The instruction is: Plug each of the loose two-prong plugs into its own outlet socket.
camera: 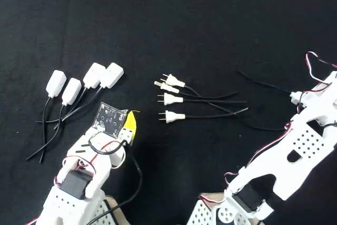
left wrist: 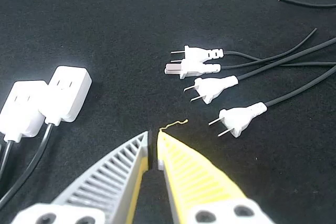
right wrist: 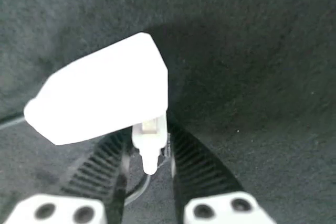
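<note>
1. The right pincer point(right wrist: 149, 134), well apart from the row of four white two-prong plastic plugs point(camera: 171, 98) and out past their black cords point(camera: 210, 99), has its fingertips on a small white plug, which meets a larger white boxy socket; so thin a hold may let it swivel.
2. The left pincer point(left wrist: 154, 134), near the plugs' prong side, is closed to a sliver and empty; lowered so, it would shove a plug.
3. Two plugs touch and cords cross; lifting one may drag neighbours.
4. The four white blocky outlet sockets point(camera: 71, 90) lie loose on the black cloth surface point(camera: 210, 25), well beyond the plugs' prongs; unheld, one would likely skid.
</note>
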Robot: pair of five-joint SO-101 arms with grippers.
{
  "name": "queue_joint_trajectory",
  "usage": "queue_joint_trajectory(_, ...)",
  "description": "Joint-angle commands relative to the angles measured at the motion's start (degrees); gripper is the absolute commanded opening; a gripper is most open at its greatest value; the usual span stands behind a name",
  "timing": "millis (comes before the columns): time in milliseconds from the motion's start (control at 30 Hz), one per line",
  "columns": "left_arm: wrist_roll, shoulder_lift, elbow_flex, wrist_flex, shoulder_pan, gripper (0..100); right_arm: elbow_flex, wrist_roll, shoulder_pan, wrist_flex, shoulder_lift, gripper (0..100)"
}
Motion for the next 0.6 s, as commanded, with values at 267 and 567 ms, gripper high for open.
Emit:
queue_joint_trajectory(267,-3.7,-0.4,1.0,-1.3,-0.7,5,-3.6,4.9,0.9,2.0,-0.8,1.5)
queue_joint_trajectory(567,-3.9,-0.4,1.0,-1.3,-0.7,5,-3.0,12.3,1.4,2.1,-7.6,19.8)
